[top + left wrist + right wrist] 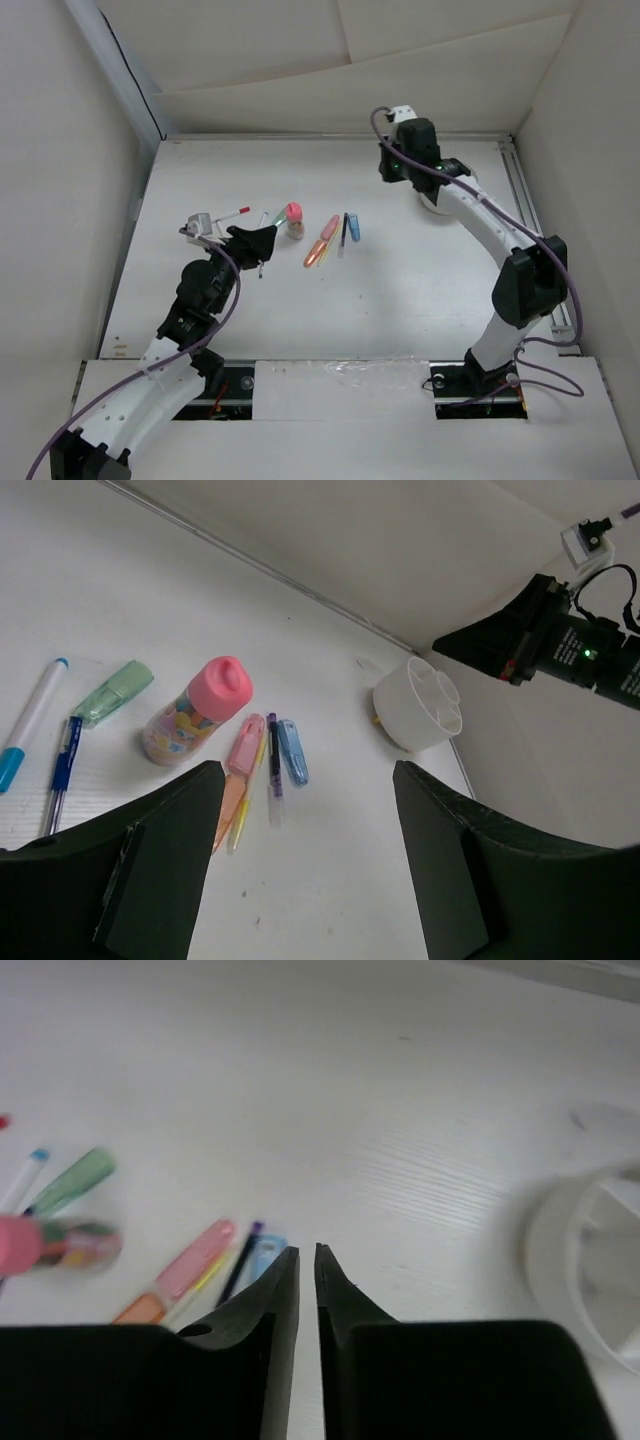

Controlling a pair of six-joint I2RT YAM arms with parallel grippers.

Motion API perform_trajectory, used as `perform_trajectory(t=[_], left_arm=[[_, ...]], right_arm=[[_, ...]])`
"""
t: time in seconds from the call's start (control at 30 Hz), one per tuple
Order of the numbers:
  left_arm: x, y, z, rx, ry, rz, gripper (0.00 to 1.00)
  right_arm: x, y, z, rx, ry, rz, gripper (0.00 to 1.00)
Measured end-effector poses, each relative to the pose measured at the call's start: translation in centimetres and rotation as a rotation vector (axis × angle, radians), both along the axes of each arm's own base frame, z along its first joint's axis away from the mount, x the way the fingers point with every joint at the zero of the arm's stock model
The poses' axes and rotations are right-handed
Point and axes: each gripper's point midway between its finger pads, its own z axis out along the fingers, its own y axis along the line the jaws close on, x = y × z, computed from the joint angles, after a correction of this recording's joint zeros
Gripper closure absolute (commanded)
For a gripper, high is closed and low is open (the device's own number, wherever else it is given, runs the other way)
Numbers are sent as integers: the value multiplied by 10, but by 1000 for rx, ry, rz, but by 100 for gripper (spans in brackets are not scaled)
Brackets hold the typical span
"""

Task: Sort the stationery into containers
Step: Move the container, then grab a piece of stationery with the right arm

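My left gripper stands wide, nothing is between its two fingers, and it hangs well above the left part of the table. In front of it most of the stationery lies flat on the table. On the left side of my left wrist view I see a white pen with a blue tip, just beside it a dark blue pen, and then a green marker. Next comes the pink-capped item, which stands upright. Just beside it is a small bunch: a pink and orange marker, a thin yellow pen close against it, a thin dark pen and a blue marker, all nearly parallel. From above, a white pen with a red tip lies apart from the others, near my left wrist. The white cup with its inner dividers stands upright, well apart from the bunch, on the far right of the table near the wall. My right gripper is near this cup, which shows blurred at the right edge of my right wrist view. Its fingers stand almost together, with only a thin slit between them, and they hold nothing.
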Motion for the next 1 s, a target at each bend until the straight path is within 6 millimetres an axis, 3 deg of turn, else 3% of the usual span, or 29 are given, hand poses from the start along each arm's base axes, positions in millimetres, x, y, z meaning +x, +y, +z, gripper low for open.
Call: perform_trajectory(t=[0.03,0.1,0.13,0.23,0.3,0.4,0.53,0.8,1.0], left_arm=[[0,3,1,-5,-3,13,34],[0,9,3,-17,-3,45,34],[0,12,2,-20,0,63,34],[0,21,1,-33,13,110,33],[1,25,0,-37,20,136,32],[2,30,-4,-41,35,161,32],[0,36,-5,-51,43,189,32],[-6,42,-2,-80,19,206,31],[-4,39,-9,-67,38,198,31]], right_arm=[[-8,21,5,17,-20,55,89],[-27,68,5,47,-38,162,83],[-38,90,1,52,-35,213,59],[-72,153,-19,52,-4,355,26],[-93,186,-34,38,14,428,19],[-116,217,-56,-4,47,492,15],[-109,238,-73,-28,58,499,13],[-81,244,-90,-63,45,433,17],[-71,250,-89,-57,26,414,39]])
